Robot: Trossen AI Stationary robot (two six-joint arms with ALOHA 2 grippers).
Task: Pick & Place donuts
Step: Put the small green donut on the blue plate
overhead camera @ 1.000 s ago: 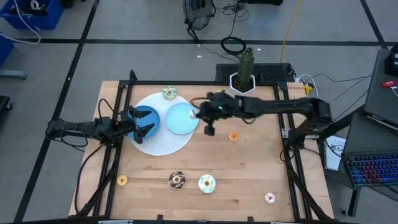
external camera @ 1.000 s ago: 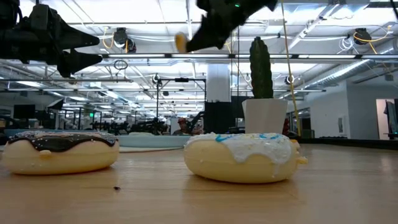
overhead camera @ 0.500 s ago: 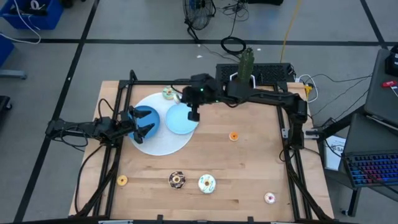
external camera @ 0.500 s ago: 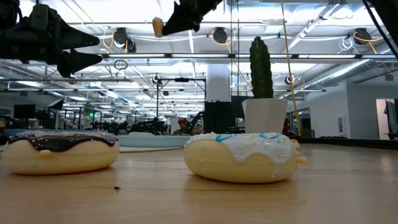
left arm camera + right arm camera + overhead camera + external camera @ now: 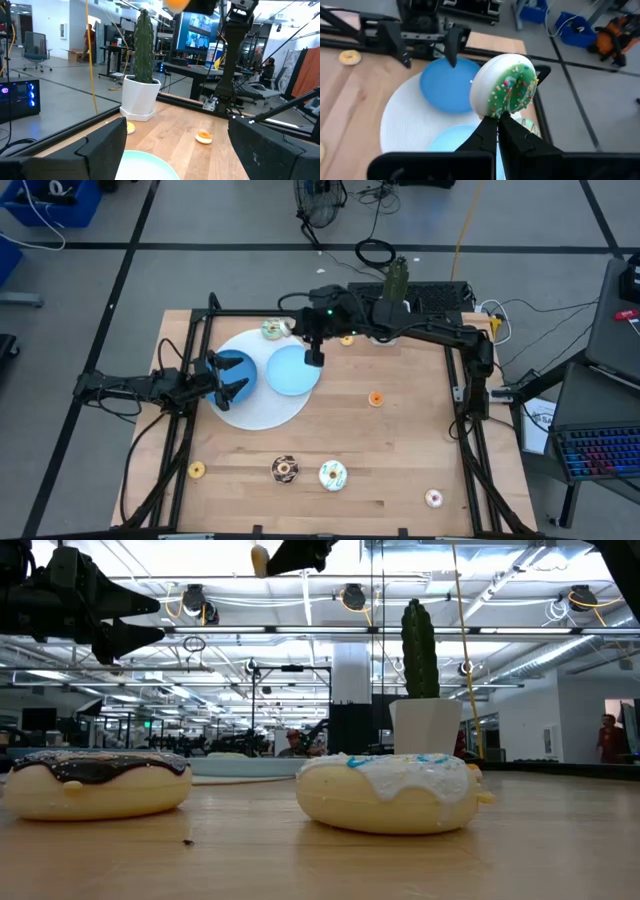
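A green-iced donut [image 5: 506, 89] (with sprinkles) is held in the closed jaws of the right gripper [image 5: 497, 119], above the light blue plate [image 5: 293, 370]. The left gripper [image 5: 235, 377] is kept wide open above the dark blue bowl [image 5: 446, 85].

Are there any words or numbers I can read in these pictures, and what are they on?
None can be read.
Paper sheet beside the table in the high view: it has print, too small to read.
Keyboard at the high view's edge: keys too small to read.
Screens in the room behind, left wrist view: pictures only, blurred.
Donuts, plate and bowl: no writing shows.
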